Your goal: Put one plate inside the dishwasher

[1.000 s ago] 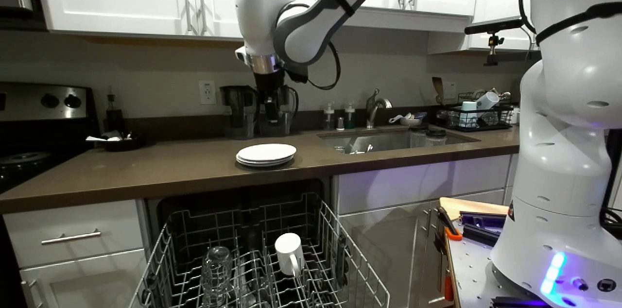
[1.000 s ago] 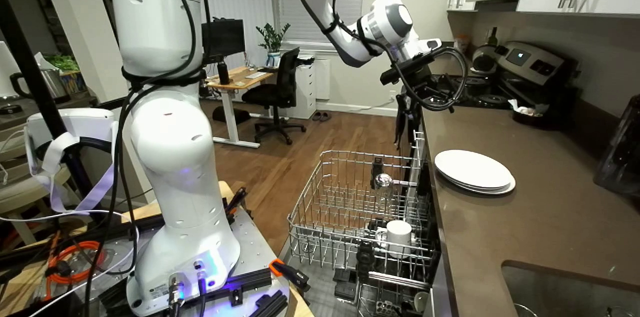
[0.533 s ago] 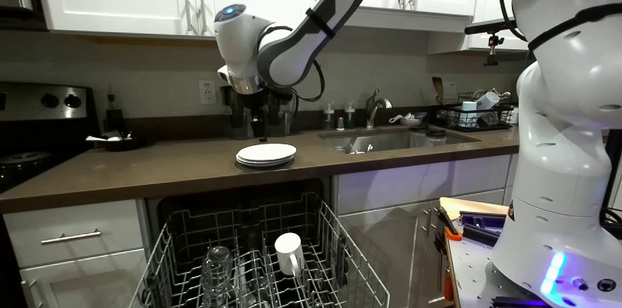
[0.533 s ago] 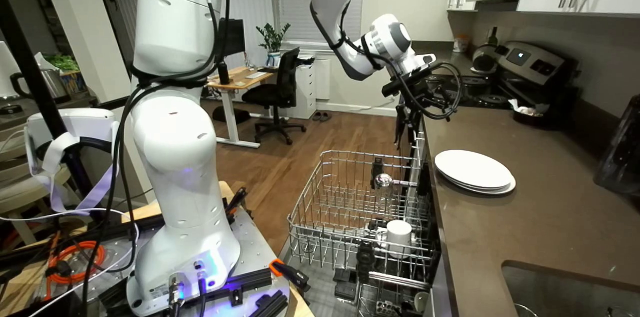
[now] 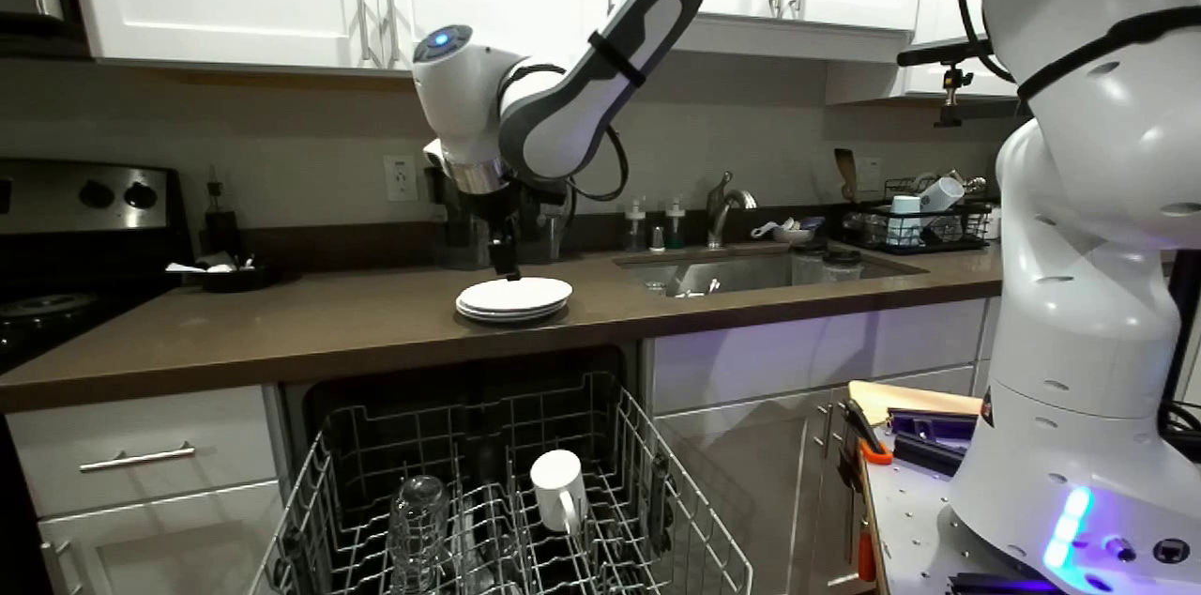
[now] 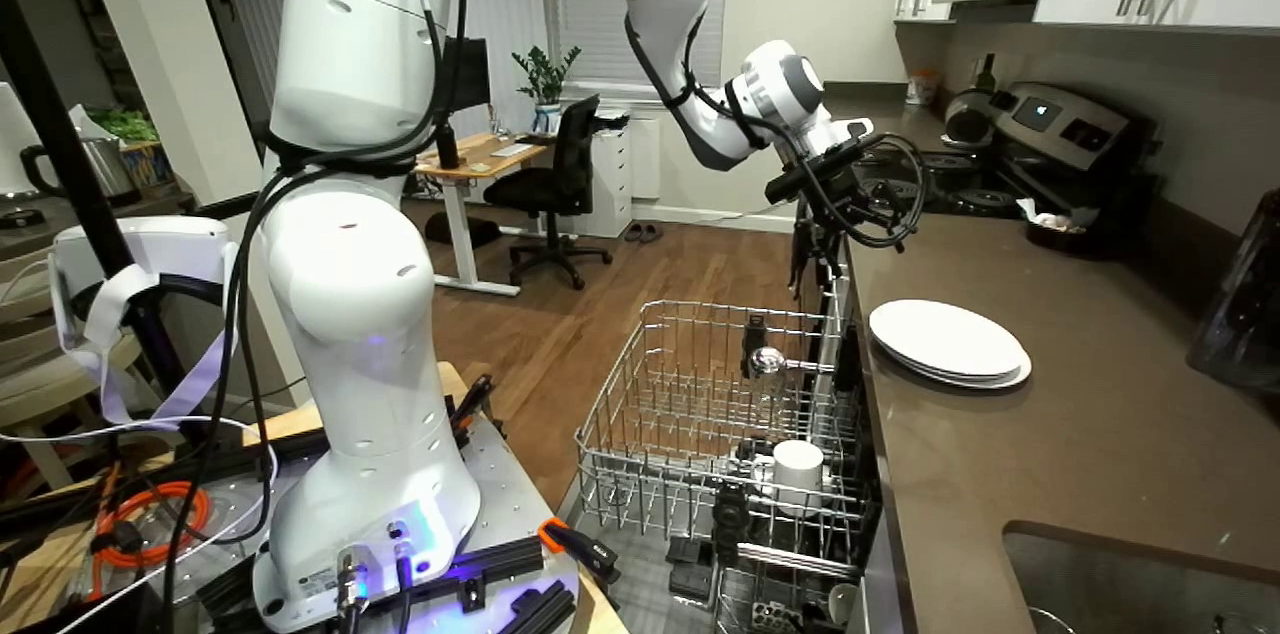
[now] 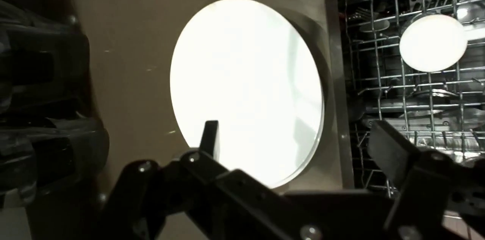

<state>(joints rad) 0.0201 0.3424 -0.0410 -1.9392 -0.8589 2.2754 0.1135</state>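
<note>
Brown bench (image 7: pixel 129 92), wrist view: round white plates (image 7: pixel 246 81) stacked, grey wire dishwasher rack (image 7: pixel 379 77) at three o'clock; my black end effector (image 7: pixel 297 137) stands wide, presumably to pinch one.

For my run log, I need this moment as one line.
hand: open, nothing held | plates: stacked on counter | dishwasher rack: pulled out, white mug and clear glass inside | step: grasp pending

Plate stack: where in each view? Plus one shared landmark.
In an exterior view: plate stack just left of centre, white mug lower.
In an exterior view: plate stack right of centre, upper right of mug.
In the wrist view: plate stack near centre, mug upper right.
Shared landmark: the mug, in the dishwasher rack.
</note>
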